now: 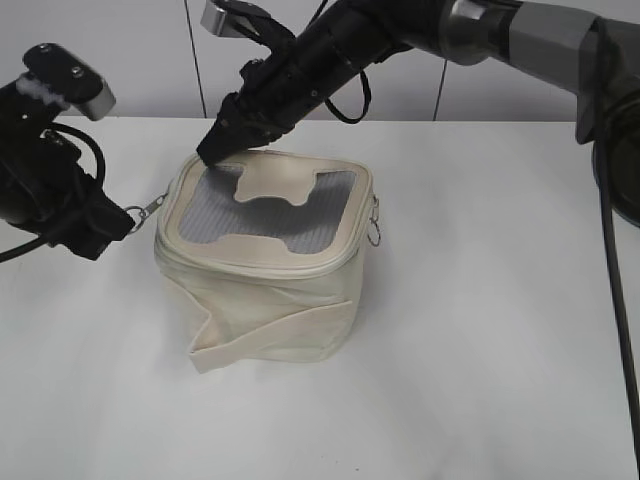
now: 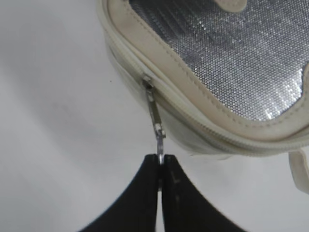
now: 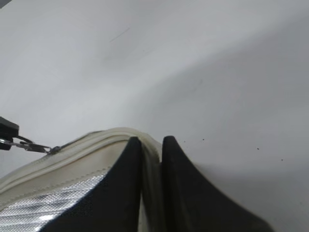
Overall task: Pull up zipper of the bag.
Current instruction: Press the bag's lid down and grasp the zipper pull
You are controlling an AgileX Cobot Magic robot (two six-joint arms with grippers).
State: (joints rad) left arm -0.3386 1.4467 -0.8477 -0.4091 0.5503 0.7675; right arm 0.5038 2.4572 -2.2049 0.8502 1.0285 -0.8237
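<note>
Fingers of the left arm clamp the slider's ring pull at the cream bag's left corner on the bench, while the right fingers pinch the lid rim, likely bracing it against the pull.

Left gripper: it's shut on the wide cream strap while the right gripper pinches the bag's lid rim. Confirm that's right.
Not quite. The left gripper is shut on the zipper's ring pull, not the strap, as the left wrist view shows. The right gripper does pinch the lid rim of the bag.
</note>
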